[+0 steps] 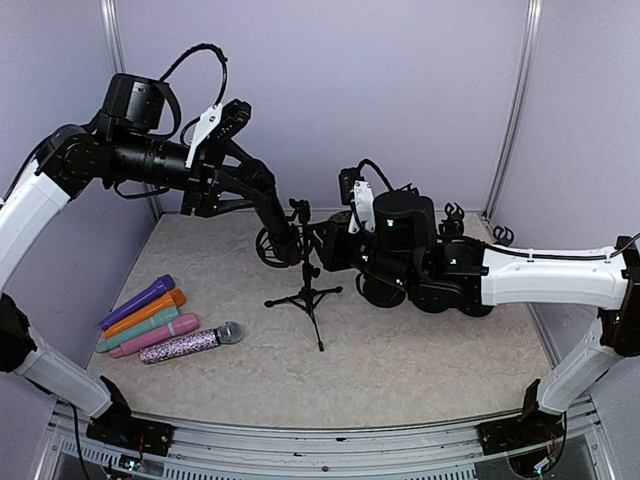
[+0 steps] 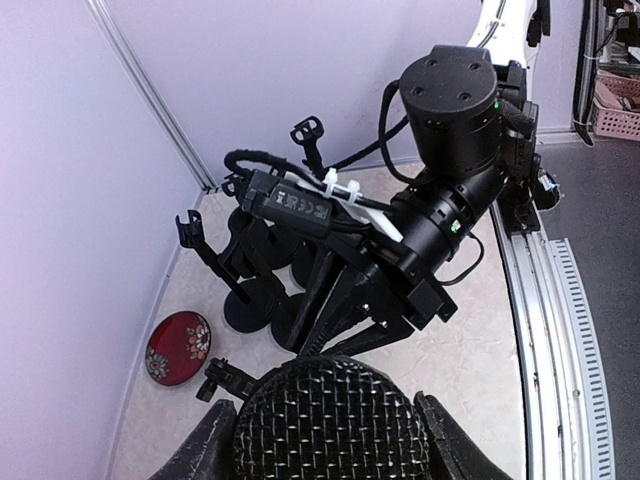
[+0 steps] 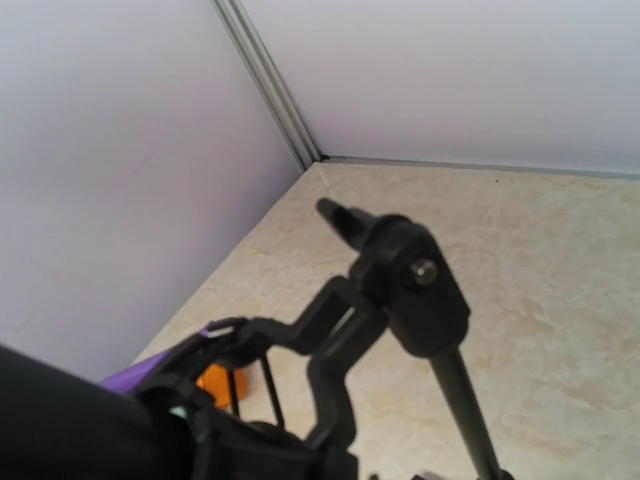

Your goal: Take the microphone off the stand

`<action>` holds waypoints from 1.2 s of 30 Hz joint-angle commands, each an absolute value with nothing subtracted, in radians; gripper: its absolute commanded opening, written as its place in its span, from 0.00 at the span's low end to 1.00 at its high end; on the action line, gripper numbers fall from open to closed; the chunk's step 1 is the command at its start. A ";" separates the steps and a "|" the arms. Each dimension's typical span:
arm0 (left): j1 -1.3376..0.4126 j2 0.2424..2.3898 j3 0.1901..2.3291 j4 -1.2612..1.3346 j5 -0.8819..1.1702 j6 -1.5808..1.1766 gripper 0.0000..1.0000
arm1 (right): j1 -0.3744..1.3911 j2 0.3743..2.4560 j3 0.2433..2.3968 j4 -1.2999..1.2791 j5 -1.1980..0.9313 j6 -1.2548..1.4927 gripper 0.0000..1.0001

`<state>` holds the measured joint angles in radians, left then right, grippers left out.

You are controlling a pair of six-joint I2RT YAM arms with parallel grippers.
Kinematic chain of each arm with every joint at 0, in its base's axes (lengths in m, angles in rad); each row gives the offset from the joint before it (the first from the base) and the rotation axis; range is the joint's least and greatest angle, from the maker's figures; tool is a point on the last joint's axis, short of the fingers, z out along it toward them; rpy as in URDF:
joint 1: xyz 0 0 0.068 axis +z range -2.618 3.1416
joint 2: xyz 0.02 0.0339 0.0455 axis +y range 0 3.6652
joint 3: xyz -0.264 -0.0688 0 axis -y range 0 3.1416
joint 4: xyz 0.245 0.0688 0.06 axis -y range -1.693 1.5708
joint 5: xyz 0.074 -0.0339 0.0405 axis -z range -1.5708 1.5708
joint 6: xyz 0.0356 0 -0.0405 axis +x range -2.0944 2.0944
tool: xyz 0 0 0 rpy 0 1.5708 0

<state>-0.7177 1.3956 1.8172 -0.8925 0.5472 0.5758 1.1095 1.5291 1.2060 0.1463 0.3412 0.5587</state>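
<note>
The table (image 1: 420,370) is pale and stone-patterned, with lilac walls behind it.

The left arm (image 1: 40,200) rises from its base at the near left corner. It bends at a high elbow and reaches right and down toward the middle of the table. The left claw (image 2: 328,450) is closed partway on the black mic (image 2: 325,410). In the left wrist view the mesh head sits between the two fingers (image 2: 205,455), which press against its sides. From above, the mic slants down to the right, with its lower end beside the head of the stand (image 1: 306,290). I cannot tell whether it is still in the clip.

The right arm (image 1: 545,275) climbs from the near right corner and lies almost level, its white forearm pointing left. The right claw (image 1: 335,245) is at the upper part of the stand. It is open only a little, but I cannot tell whether it grips the pole, as its fingers do not show clearly in any view.

The stand is a small black tripod upright at mid-table. The right wrist view shows its pivot block (image 3: 410,290) close up, with the pole running down and right from it.

A row of mics (image 1: 160,325) lies at the near left: purple, orange, teal, pink and a glittery one. They lie side by side, well apart from the stand.

More black stands (image 2: 250,270) cluster at the far right corner. A small red dish (image 2: 178,347) lies near them by the wall.
</note>
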 commanded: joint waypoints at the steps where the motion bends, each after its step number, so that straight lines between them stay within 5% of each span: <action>1: -0.720 1.322 1.856 -0.833 0.486 0.600 0.11 | 1.098 1.562 1.222 0.023 0.392 0.511 0.20; 24: -0.691 1.140 1.791 -0.833 0.454 0.587 0.16 | 1.098 1.575 1.257 -0.055 0.450 0.466 0.17; 29: -0.670 1.109 1.759 -0.844 0.443 0.603 0.16 | 1.098 1.552 1.271 -0.036 0.452 0.398 0.23; 36: -0.653 1.100 1.693 -0.860 0.400 0.622 0.10 | 1.140 1.502 1.288 0.084 0.447 0.200 0.46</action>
<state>-0.6693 1.1069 1.7279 -0.8841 0.4377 0.5949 1.1141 1.5402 1.2690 0.0643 0.4080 0.3531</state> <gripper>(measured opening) 0.515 0.414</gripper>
